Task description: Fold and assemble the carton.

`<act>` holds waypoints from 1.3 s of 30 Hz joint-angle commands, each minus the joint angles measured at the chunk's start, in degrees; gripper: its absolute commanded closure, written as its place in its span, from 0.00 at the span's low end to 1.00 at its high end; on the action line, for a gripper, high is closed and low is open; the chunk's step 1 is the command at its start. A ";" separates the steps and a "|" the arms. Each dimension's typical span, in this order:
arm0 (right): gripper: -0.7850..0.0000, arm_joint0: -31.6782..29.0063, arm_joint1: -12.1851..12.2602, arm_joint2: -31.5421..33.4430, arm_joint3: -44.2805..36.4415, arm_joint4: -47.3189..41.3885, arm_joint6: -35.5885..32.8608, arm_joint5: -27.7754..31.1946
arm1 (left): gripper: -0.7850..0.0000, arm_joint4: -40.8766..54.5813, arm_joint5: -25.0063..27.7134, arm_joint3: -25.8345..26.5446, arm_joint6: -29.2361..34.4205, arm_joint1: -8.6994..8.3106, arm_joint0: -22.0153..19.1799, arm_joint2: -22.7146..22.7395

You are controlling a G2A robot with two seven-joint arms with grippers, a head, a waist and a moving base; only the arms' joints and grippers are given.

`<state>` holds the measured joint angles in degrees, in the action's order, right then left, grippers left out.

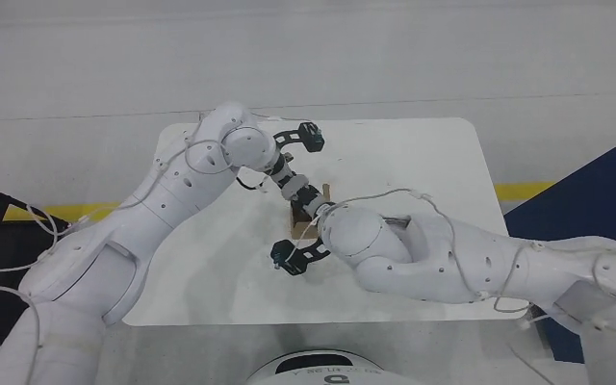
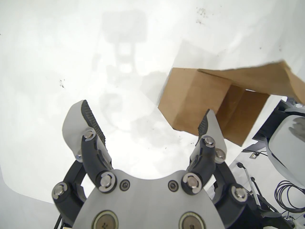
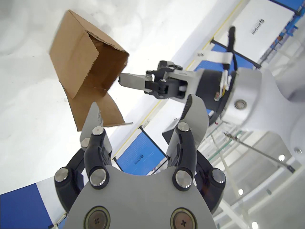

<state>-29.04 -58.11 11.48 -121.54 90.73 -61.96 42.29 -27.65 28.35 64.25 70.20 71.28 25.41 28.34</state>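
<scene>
Two robot arms meet over the middle of a white desk (image 1: 433, 164), where a small brown carton (image 3: 71, 58) lies between them. It is opened out into a box shape with one end gaping. In the top view the left arm comes at the carton from the far side and the right arm from the right side, their wrists close together above it.

Neither arm has hold of the cardboard. The left pincer (image 2: 146, 108) stands with its fingers apart and empty. One finger (image 2: 212, 125) lies along the carton's side wall, and from the right wrist its tip shows at the rim of the open end, though contact cannot be confirmed. The right pincer (image 3: 143, 102) is likewise spread and holds nothing. One of its fingers (image 3: 93, 117) sits just beside a loose flap (image 3: 109, 113) that juts outward from the open end.

The body of the carton looks erected and the work appears to have reached the closing of that end, with the flap not yet folded in. The next move probably calls for one pincer to brace the wall while the other pushes the flap across the mouth, bending it at its crease. The cardboard looks light enough to skid or twist on the smooth desk if pushed without that brace, and thin enough to buckle away from the crease if the push lands off-centre
</scene>
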 commanded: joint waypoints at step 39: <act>0.00 -50.93 13.56 36.11 8.65 -27.83 51.64 -42.74 | 0.00 3.19 -0.45 24.72 -16.71 -14.44 25.70 40.47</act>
<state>-79.42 -44.50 47.30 -113.61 64.26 -11.22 -0.89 -24.84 27.37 89.04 54.04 56.96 50.55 68.31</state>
